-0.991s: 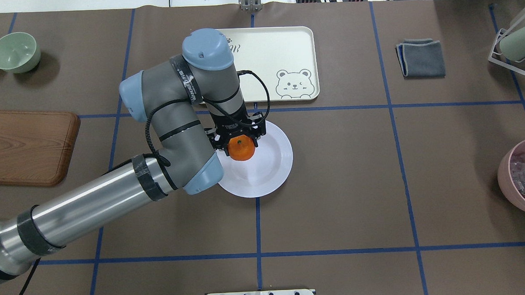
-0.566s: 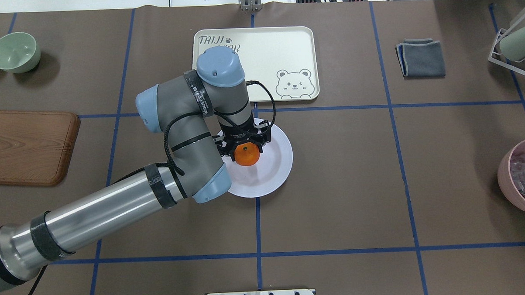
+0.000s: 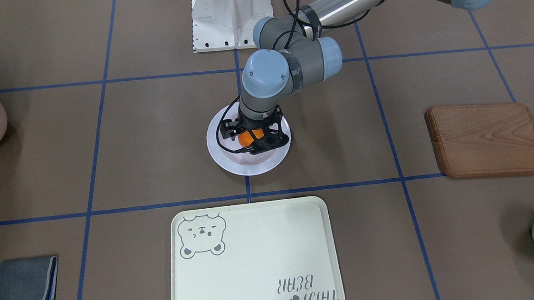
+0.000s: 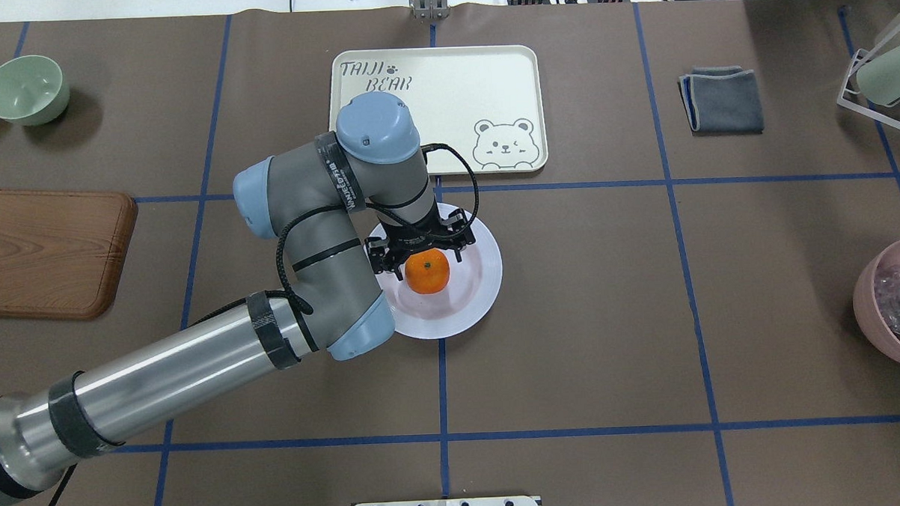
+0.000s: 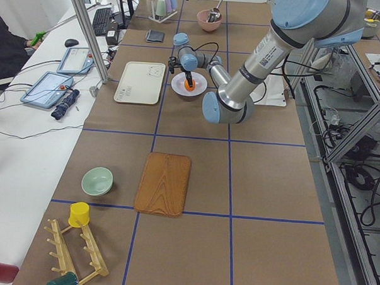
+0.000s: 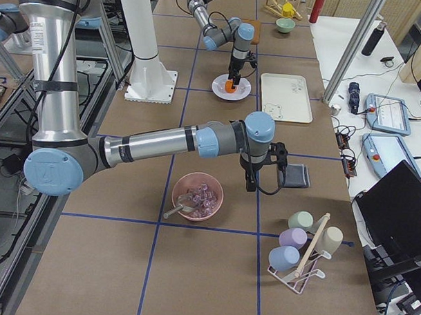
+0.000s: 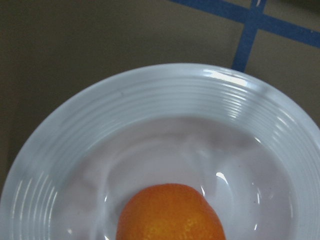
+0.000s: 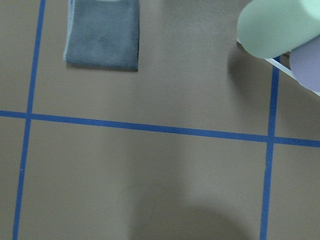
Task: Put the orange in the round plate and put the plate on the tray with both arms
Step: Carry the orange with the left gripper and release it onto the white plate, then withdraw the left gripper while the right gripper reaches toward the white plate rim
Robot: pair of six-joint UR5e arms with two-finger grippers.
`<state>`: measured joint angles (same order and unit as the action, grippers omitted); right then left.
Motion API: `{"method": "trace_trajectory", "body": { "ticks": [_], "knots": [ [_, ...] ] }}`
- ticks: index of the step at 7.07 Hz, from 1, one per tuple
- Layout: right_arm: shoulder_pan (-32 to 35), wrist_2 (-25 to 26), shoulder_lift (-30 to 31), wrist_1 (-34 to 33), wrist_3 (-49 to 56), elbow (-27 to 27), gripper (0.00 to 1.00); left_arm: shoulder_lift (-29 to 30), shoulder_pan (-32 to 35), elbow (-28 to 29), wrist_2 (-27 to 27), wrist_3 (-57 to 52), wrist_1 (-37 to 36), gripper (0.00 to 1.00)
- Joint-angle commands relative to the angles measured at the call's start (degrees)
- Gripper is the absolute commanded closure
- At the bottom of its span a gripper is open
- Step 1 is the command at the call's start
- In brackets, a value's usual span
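Observation:
The orange [image 4: 427, 273] rests on the middle of the white round plate [image 4: 483, 282], at the table's centre. My left gripper [image 4: 426, 263] points straight down over the plate, its black fingers on either side of the fruit and open. The left wrist view shows the orange [image 7: 170, 212] in the plate's well [image 7: 150, 95]. The cream tray [image 4: 452, 88] with the bear drawing lies just beyond the plate, bare. My right gripper [image 6: 251, 185] shows only in the exterior right view, hanging over the table near the grey cloth; it is open.
A wooden board [image 4: 46, 252] and a green bowl [image 4: 25, 89] lie at the left. A folded grey cloth [image 4: 722, 100], a cup rack [image 4: 886, 80] and a pink bowl [image 4: 893, 305] with utensils are at the right.
My left arm has moved down a little and let go of the orange on the plate's middle. More of the tray's lettering shows.

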<state>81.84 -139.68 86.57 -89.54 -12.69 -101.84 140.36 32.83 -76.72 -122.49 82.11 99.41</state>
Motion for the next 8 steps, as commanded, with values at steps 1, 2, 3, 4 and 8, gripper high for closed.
{"method": "trace_trajectory", "body": {
  "ticks": [1,2,3,4,8],
  "knots": [
    [-9.1,0.1,-6.0,6.1,-20.0,-1.2,0.0,-6.8,6.1,-10.1,-0.6,-1.5,-0.5,0.02],
    [-14.9,0.4,-7.1,16.5,-31.7,0.6,0.0,-12.3,9.8,-16.1,-0.2,-5.5,-0.5,0.02],
    [-19.0,1.3,-8.9,27.8,-45.2,2.8,0.0,-16.0,11.5,-18.6,3.5,-11.0,-0.5,0.02],
    [-25.1,7.3,-10.4,37.4,-55.2,5.2,0.0,-19.3,14.5,-19.1,5.2,-12.0,-0.4,0.02],
    [-42.6,28.9,-16.4,63.5,-81.9,13.9,0.0,-24.3,19.8,-20.0,9.1,-12.1,0.2,0.02]
  ]
}}
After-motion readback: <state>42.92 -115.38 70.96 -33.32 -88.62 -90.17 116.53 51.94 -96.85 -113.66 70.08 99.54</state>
